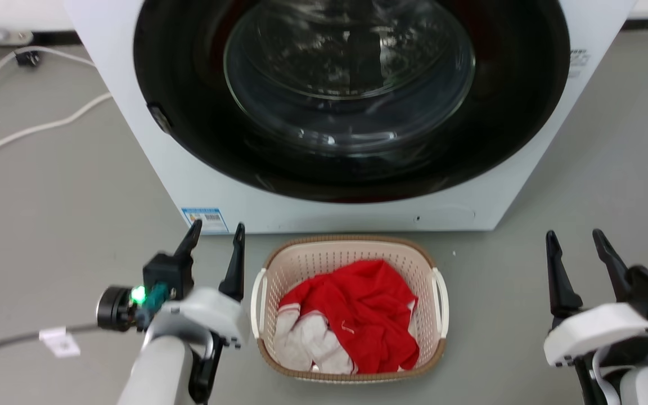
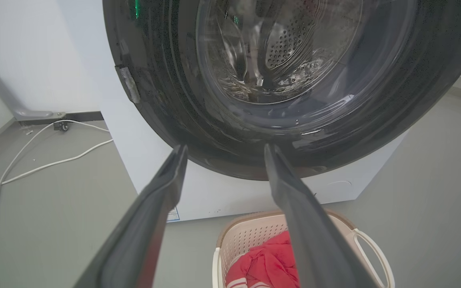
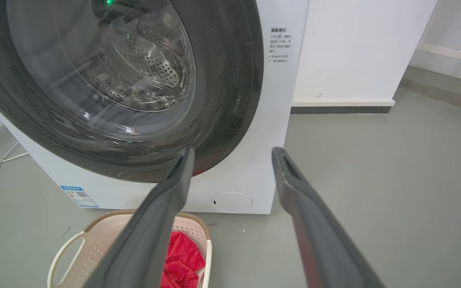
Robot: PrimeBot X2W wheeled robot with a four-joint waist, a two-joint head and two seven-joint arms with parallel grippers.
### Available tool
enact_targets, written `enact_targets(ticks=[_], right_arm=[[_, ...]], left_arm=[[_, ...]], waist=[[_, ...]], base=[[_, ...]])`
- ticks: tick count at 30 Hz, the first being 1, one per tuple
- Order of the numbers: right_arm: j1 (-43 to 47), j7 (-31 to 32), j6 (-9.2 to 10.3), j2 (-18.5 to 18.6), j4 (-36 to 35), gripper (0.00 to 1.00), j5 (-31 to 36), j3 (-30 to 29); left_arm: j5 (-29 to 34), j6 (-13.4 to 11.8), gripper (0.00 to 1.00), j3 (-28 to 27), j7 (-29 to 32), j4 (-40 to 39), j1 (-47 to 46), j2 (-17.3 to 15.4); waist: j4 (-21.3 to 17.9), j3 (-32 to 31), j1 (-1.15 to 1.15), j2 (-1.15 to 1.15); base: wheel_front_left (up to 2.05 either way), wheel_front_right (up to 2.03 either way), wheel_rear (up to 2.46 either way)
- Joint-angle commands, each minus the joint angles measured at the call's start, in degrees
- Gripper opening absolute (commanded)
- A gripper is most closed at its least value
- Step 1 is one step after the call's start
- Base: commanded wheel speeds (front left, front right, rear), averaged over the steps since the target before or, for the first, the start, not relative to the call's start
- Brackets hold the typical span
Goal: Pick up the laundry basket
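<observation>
The laundry basket [image 1: 435, 350] [image 2: 254, 232] [image 3: 102, 236] is cream with perforated walls, a brown rim and white side handles. It stands on the grey floor in front of the washing machine, holding red and white clothes [image 1: 358, 315]. My left gripper [image 1: 217, 233] [image 2: 224, 150] is open and hovers just left of the basket's left handle [image 1: 257, 304], fingers apart and empty. Well to the right of the basket's right handle [image 1: 442, 301], my right gripper [image 1: 574, 236] [image 3: 232, 152] is open with nothing between its fingers.
A large white washing machine [image 1: 200, 185] with a dark round glass door [image 1: 352, 84] stands directly behind the basket. White cables [image 1: 26, 129] lie on the floor at the far left. A white wall with a dark skirting [image 3: 342, 108] stands right of the machine.
</observation>
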State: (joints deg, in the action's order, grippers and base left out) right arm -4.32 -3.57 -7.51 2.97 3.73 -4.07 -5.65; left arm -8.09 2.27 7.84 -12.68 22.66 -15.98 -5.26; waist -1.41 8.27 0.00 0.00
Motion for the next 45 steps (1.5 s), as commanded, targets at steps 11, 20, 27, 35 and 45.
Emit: enact_targets(ticks=[11,20,27,35,45], right_arm=[[-9.7,9.0,0.04,0.2,12.1,1.00,-0.6,3.5],[-17.4,12.1,0.04,1.7,25.4,1.00,-3.6,9.0],[-23.6,11.2,0.04,2.1,35.4,1.00,-6.0,12.2],[-31.4,8.1,0.04,1.6,44.6,1.00,-7.6,15.4],[-39.8,4.2,0.05,0.7,53.9,1.00,-9.3,19.0]], left_arm=[[-2.8,3.1,1.00,1.6,7.7,12.5,-11.4,-0.5],[-4.8,4.6,1.00,4.1,12.9,25.0,-17.7,-0.3],[-6.3,5.0,1.00,5.2,15.6,33.3,-22.4,-1.0],[-7.4,5.2,1.00,6.1,17.1,39.8,-28.6,-3.3],[-9.6,5.2,1.00,8.2,18.7,44.2,-34.9,-5.9]], waist=[[-1.3,10.2,0.00,0.00],[-1.9,16.1,0.00,0.00],[-2.8,20.9,0.00,0.00],[-4.4,27.0,0.00,0.00],[-5.4,33.0,0.00,0.00]], base=[[0.00,0.00,0.00],[0.00,0.00,0.00],[0.00,0.00,0.00],[0.00,0.00,0.00],[0.00,0.00,0.00]])
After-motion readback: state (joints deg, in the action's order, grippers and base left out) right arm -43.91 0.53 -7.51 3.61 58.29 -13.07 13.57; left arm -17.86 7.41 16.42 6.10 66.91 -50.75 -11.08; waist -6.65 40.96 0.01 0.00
